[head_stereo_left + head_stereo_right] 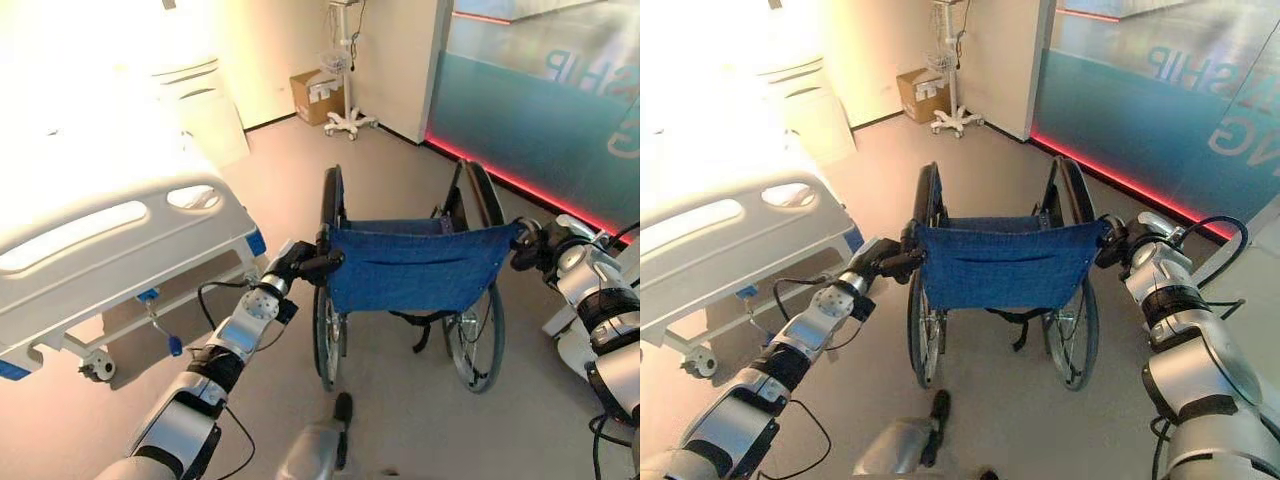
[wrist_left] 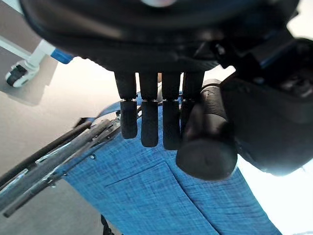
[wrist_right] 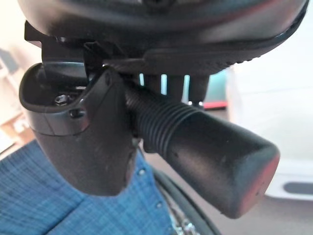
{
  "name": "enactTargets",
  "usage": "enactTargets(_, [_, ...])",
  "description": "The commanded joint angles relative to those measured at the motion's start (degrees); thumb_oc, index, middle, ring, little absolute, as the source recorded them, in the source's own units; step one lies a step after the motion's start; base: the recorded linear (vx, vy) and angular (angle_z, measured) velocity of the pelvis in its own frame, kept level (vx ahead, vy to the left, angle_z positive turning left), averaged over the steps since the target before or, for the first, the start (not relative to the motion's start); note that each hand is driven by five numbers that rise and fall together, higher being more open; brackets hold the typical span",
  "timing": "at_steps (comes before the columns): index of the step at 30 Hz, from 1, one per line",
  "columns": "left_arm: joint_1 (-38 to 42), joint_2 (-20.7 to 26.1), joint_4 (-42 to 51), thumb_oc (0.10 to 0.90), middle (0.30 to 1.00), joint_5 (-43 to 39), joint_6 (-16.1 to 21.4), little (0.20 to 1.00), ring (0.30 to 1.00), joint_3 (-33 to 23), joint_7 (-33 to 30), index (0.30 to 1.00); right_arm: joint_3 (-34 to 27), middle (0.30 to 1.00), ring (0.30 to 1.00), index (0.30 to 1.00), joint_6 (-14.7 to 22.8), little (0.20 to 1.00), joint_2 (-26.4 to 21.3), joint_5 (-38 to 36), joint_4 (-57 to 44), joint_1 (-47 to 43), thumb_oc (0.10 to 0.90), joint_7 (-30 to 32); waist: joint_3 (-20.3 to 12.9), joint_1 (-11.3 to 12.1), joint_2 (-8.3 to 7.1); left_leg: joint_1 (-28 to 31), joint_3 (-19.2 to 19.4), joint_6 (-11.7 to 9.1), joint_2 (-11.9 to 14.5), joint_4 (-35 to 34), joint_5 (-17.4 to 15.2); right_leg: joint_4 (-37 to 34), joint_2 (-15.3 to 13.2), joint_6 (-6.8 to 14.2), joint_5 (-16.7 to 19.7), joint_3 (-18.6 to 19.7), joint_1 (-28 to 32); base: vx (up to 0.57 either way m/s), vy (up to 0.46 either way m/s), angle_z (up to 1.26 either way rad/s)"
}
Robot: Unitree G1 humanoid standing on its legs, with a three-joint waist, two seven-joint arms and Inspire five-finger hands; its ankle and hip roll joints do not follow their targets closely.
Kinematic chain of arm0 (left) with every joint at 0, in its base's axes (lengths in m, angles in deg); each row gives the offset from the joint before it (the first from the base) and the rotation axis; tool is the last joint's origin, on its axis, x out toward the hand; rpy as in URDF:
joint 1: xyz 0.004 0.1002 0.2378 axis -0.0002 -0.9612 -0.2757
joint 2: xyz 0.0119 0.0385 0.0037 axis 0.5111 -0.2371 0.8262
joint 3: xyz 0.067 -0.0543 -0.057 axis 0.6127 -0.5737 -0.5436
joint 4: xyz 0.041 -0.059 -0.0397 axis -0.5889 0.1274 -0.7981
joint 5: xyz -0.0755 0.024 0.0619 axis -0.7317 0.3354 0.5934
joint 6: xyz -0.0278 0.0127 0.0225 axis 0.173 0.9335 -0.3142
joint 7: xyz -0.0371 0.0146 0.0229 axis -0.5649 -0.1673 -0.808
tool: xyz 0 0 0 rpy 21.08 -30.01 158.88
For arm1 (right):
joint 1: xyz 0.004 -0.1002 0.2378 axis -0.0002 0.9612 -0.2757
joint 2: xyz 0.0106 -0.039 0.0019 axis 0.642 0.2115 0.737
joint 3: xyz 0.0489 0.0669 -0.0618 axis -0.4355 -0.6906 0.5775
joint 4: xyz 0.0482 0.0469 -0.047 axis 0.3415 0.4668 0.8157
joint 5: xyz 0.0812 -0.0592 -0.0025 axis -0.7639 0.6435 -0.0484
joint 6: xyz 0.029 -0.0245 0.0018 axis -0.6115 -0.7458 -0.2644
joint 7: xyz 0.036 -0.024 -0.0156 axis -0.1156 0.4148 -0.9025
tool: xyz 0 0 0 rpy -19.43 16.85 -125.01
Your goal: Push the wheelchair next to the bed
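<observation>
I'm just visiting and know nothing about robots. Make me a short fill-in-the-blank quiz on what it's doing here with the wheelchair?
1. The wheelchair's backrest fabric is ____ in colour.
2. The left hand and the right hand each sit at a push ____ of the wheelchair.
3. The bed stands on the robot's ____ side.
4. A cardboard ____ sits by the far wall.

Missing words: blue; handle; left; box

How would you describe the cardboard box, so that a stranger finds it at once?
Look past the wheelchair to the far wall. There, left of the white wheeled stand, a brown cardboard box sits on the floor. It is the only brown thing there.
</observation>
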Motion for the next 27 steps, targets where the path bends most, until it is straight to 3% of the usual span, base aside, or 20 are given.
enactTargets(1, [-4.51, 4.99, -7.81, 0.400, 0.300, 8.18, -4.57, 0.300, 0.300, 4.47, -0.01, 0.300, 7.33, 0.300, 0.300, 0.300, 20.79, 0.300, 4.51, 7.02, -8.83, -7.87, 0.400, -3.65, 2.75, 0.58, -3.26, 0.31, 3.90, 8.67, -3.82, 2.49, -7.52, 9.74, -2.01, 4.94, -6.41, 9.57, 2.54, 0.40, 0.122, -0.52])
enactTargets(2, [-4.46, 5.18, -8.00, 0.400, 0.300, 8.24, -4.53, 0.300, 0.300, 4.16, 0.18, 0.300, 7.12, 0.300, 0.300, 0.300, 21.38, 0.300, 4.65, 6.70, -8.36, -7.33, 0.400, -3.00, 1.88, 1.04, -4.59, 0.79, 4.93, 10.98, -4.27, 4.51, -10.83, 11.18, -3.02, 5.50, -7.12, 9.01, 3.27, 0.40, 0.132, -0.34])
enactTargets(6, [-4.58, 6.51, -8.80, 0.400, 0.300, 10.32, -3.67, 0.300, 0.300, 3.57, 0.98, 0.300, 5.40, 0.300, 0.300, 0.300, 23.43, 0.300, 4.82, 6.26, -8.81, -3.71, 0.400, -1.74, -0.17, 3.21, -7.75, 0.35, 0.68, 14.15, -4.36, 7.35, -12.93, 20.44, -4.69, 8.33, -2.37, 8.21, 2.89, 0.35, 0.082, 0.21])
enactTargets(8, [-4.96, 7.25, -8.68, 0.400, 0.300, 10.53, -3.64, 0.300, 0.300, 4.10, 0.23, 0.300, 4.04, 0.300, 0.300, 0.300, 23.48, 0.300, 3.97, 5.68, -11.31, -0.65, 0.400, -1.02, -0.52, 2.71, -8.63, 1.46, -2.66, 15.21, -5.50, 7.65, -13.27, 28.62, -6.04, 11.74, 6.15, 10.32, -0.12, 0.34, 0.052, 0.47])
enactTargets(9, [-4.76, 7.37, -8.76, 0.400, 0.300, 10.63, -3.68, 0.300, 0.300, 4.33, 0.22, 0.300, 4.28, 0.300, 0.300, 0.300, 23.36, 0.300, 3.75, 5.10, -11.70, -0.39, 0.400, -0.72, -0.50, 2.50, -8.94, 1.48, -3.24, 15.38, -5.79, 8.22, -13.60, 28.69, -6.38, 12.10, 7.61, 10.81, -0.98, 0.31, -0.056, 0.40])
enactTargets(10, [-4.23, 7.57, -9.12, 0.400, 0.300, 10.64, -3.69, 0.300, 0.300, 4.73, 0.12, 0.300, 4.50, 0.300, 0.300, 0.300, 23.10, 0.300, 3.61, 4.64, -12.33, -0.20, 0.400, -0.39, -0.34, 2.10, -9.19, 1.87, -3.88, 15.30, -5.84, 8.94, -14.17, 27.73, -8.43, 12.14, 9.84, 10.31, -2.75, 0.27, -0.137, 0.32])
enactTargets(12, [-1.61, 7.28, -10.86, 0.400, 0.300, 9.94, -3.20, 0.300, 0.300, 5.54, -1.47, 0.300, 5.30, 0.300, 0.300, 0.300, 22.65, 0.300, 4.66, 4.92, -11.60, -3.06, 0.400, 0.15, 1.88, -0.09, -7.19, 5.75, -7.24, 14.17, -3.70, 8.93, -15.92, 23.55, -13.00, 10.93, 8.56, 10.51, -12.81, 0.28, -0.232, 0.24])
enactTargets(14, [0.24, 8.15, -11.17, 0.400, 0.300, 9.48, -2.58, 0.300, 0.300, 6.21, -1.33, 0.300, 5.87, 0.300, 0.300, 0.300, 21.85, 0.300, 4.95, 4.52, -10.85, -4.75, 0.400, 0.92, 3.45, -1.22, -6.93, 6.58, -9.39, 13.85, -3.74, 9.68, -17.42, 19.52, -14.27, 10.71, 9.12, 12.28, -17.10, 0.16, -0.230, 0.20])
enactTargets(15, [1.03, 8.74, -11.30, 0.400, 0.300, 9.13, -2.34, 0.300, 0.300, 6.41, -1.13, 0.300, 6.05, 0.300, 0.300, 0.300, 21.57, 0.300, 5.02, 4.38, -10.67, -5.43, 0.400, 1.14, 3.93, -1.74, -7.18, 6.50, -10.20, 13.74, -3.99, 10.12, -18.09, 16.90, -15.08, 10.90, 10.37, 13.05, -18.54, 0.26, -0.343, 0.38])
enactTargets(16, [2.22, 9.69, -11.02, 0.400, 0.300, 9.03, -2.24, 0.300, 0.300, 6.55, -0.23, 0.300, 6.45, 0.300, 0.300, 0.300, 20.78, 0.300, 4.86, 3.96, -10.75, -6.26, 0.400, 1.45, 4.90, -2.75, -8.10, 7.04, -11.98, 13.23, -4.75, 11.31, -20.00, 11.23, -17.28, 12.05, 14.27, 15.19, -20.83, 0.34, -0.352, 0.75])
enactTargets(18, [3.41, 10.57, -10.86, 0.400, 0.300, 8.83, -2.01, 0.300, 0.300, 6.84, 0.60, 0.300, 7.03, 0.300, 0.300, 0.300, 20.14, 0.300, 4.42, 3.56, -10.91, -7.30, 0.400, 1.37, 5.46, -3.66, -9.01, 7.76, -14.22, 12.55, -4.90, 11.95, -21.93, 5.20, -19.11, 13.41, 16.76, 17.68, -22.81, 0.43, -0.363, 0.93])
enactTargets(20, [3.30, 10.26, -10.39, 0.400, 0.300, 9.70, -2.05, 0.300, 0.300, 6.78, 1.44, 0.300, 7.38, 0.300, 0.300, 0.300, 18.43, 0.300, 3.36, 2.79, -11.84, -8.18, 0.400, 0.12, 5.24, -4.30, -9.65, 9.16, -17.26, 11.16, -3.59, 12.92, -24.73, 0.77, -19.59, 14.41, 17.52, 19.44, -21.68, 0.55, -0.421, 0.85])
enactTargets(23, [2.97, 9.14, -10.31, 0.400, 0.300, 10.80, -3.02, 0.300, 0.300, 7.13, 2.06, 0.300, 7.84, 0.300, 0.300, 0.300, 16.01, 0.300, 2.43, 1.66, -13.84, -8.11, 0.400, -1.61, 4.50, -4.95, -10.59, 10.42, -19.80, 9.47, -1.37, 13.96, -27.17, 1.27, -20.00, 14.86, 17.76, 21.84, -21.16, 0.54, -0.480, 0.69])
enactTargets(24, [2.78, 8.37, -10.52, 0.400, 0.300, 12.36, -2.91, 0.300, 0.300, 7.61, 2.96, 0.300, 8.52, 0.300, 0.300, 0.300, 14.18, 0.300, 1.26, 1.23, -15.27, -8.29, 0.400, -3.23, 3.71, -5.94, -11.06, 12.23, -21.79, 8.07, 1.35, 12.40, -27.24, 3.39, -19.22, 15.35, 17.04, 24.62, -21.69, 0.54, -0.508, 1.02])
enactTargets(27, [2.11, 7.91, -10.15, 0.400, 0.300, 12.12, -2.99, 0.300, 0.300, 8.32, 2.87, 0.300, 8.50, 0.300, 0.300, 0.300, 13.20, 0.300, -0.33, -0.83, -15.36, -8.23, 0.400, -4.17, 2.79, -7.05, -10.75, 13.19, -22.42, 6.85, 5.27, 10.36, -25.87, 5.69, -17.03, 15.49, 13.19, 24.36, -21.70, 0.42, -0.438, 0.81])
